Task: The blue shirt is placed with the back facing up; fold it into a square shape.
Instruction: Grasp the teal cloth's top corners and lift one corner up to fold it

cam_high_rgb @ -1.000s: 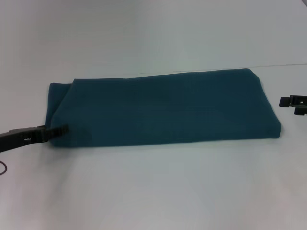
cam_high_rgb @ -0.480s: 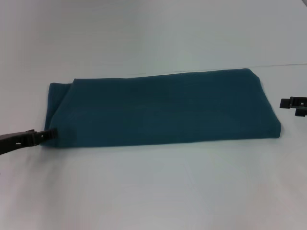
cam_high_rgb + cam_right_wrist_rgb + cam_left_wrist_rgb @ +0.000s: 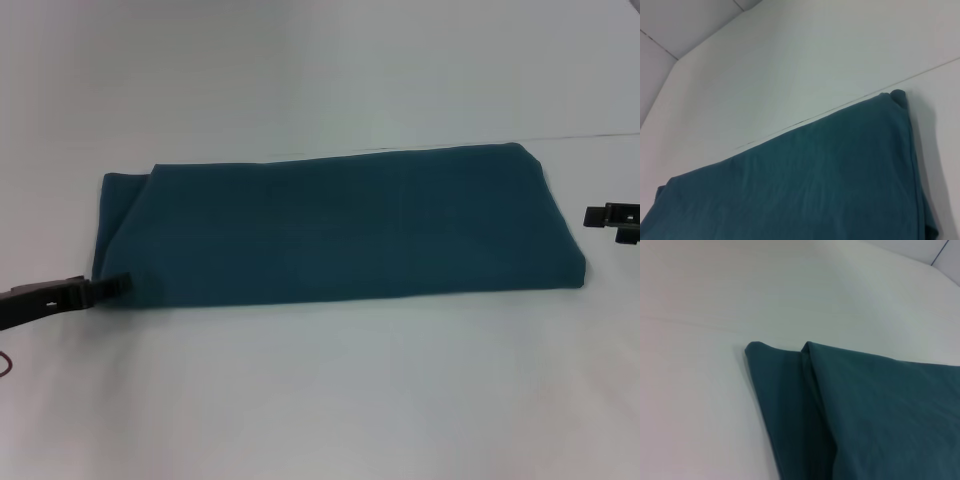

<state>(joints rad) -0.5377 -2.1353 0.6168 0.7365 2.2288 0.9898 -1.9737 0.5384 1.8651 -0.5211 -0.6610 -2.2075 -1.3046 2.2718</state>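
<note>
White counter (image 3: 320, 400) carries the blue shirt (image 3: 340, 225), folded to a long band. Left end effector (image 3: 112, 284) is at its near-left corner, grip unclear; right end effector (image 3: 612, 218) waits beside.

blue shirt (image 3: 340, 225) | folded long rectangle | flat, plain side up

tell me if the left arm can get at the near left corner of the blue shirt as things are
Probably yes: the left pincer lies right at that corner of the blue shirt, with nothing on the table between them.
</note>
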